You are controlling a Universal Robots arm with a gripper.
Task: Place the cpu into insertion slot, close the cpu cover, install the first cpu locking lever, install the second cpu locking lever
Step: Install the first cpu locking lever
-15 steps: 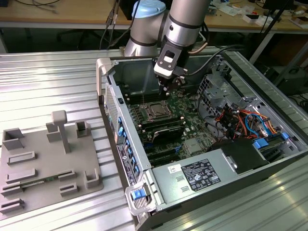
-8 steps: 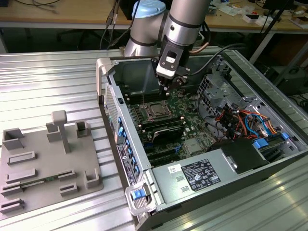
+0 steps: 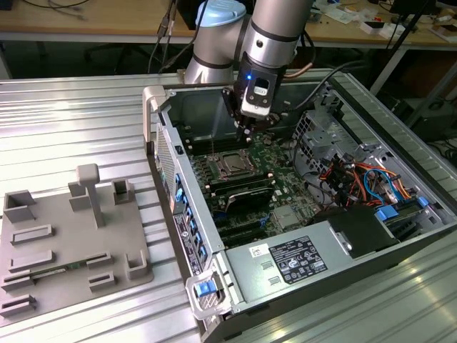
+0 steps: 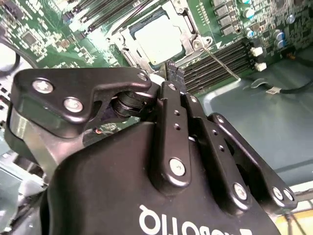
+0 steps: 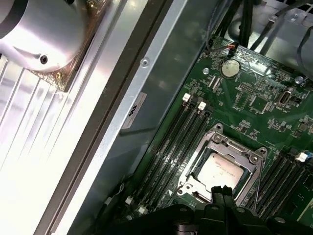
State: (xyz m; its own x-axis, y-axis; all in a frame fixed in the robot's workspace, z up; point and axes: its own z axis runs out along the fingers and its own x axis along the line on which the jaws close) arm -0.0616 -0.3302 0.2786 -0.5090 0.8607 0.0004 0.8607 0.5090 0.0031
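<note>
The cpu (image 5: 221, 170) lies flat in the insertion slot (image 5: 189, 186) on the green board, its dull silver top showing. The cpu cover (image 5: 235, 147) is down around it as a thin silvery frame. A thin metal locking lever (image 4: 221, 61) sticks out slantwise from one socket corner over the memory slots, unlatched. My gripper (image 4: 172, 69) hangs just above the socket's edge, fingers together with nothing between them. In the exterior view the gripper (image 3: 247, 133) hovers a little behind the cpu (image 3: 233, 165).
The board sits inside an open computer case (image 3: 187, 239) with tall metal walls. Long black memory slots (image 5: 168, 142) flank the socket. Cable bundles (image 3: 357, 179) and a power supply (image 3: 296, 259) fill the exterior view's right. A grey parts fixture (image 3: 71, 243) lies outside, left.
</note>
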